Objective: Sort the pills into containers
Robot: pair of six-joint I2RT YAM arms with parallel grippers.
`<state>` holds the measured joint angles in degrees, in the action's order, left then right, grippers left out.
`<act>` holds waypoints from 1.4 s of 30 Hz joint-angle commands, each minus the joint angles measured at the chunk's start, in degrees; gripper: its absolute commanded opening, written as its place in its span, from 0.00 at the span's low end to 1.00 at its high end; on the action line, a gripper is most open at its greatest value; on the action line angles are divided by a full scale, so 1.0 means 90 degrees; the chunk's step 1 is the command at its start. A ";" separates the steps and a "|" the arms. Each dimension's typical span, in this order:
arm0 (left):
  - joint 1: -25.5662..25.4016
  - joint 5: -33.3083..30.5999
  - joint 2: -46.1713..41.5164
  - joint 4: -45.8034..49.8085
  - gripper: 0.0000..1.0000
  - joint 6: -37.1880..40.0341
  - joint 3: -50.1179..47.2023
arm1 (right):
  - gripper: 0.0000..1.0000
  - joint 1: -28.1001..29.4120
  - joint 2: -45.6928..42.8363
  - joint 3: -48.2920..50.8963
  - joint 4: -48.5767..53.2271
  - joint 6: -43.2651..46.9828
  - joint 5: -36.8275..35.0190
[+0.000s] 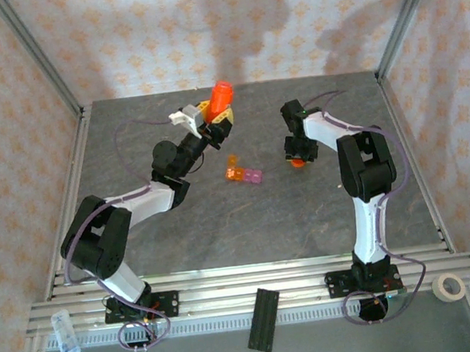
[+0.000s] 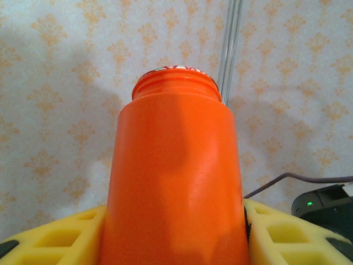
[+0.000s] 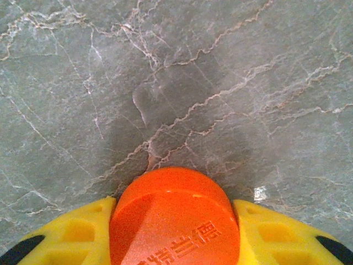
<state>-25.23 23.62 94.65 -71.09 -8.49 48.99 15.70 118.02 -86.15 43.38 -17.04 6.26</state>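
My left gripper [image 1: 215, 120] is shut on an orange bottle [image 1: 222, 95] and holds it upright above the back of the table. In the left wrist view the bottle [image 2: 176, 176] stands uncapped, with a yellow finger [image 2: 60, 237] against each side. The containers [image 1: 244, 175], a short strip with one orange end and the rest pink-purple, lie on the grey tabletop between the arms. My right gripper [image 1: 298, 158] is low over the table to the strip's right. Its yellow fingers [image 3: 276, 237] press both sides of a round orange cap [image 3: 174, 221]. The pills are out of view.
The grey marble tabletop [image 3: 176, 83] lies just under the cap. A black bar [image 1: 263, 319], a tape roll [image 1: 449, 287] and a small clear box [image 1: 65, 334] sit on the near rail. Metal frame posts [image 1: 401, 17] stand at the back corners.
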 commanded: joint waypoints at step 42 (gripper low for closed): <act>-0.0145 0.2542 0.1602 -0.0343 0.00 0.0743 0.1006 | 0.36 -0.0446 -0.0561 -0.5031 0.3505 0.2319 0.5388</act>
<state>-26.26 44.69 108.86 -71.37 -2.90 55.99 11.46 114.26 -133.29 73.78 0.56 50.72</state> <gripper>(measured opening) 0.515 0.415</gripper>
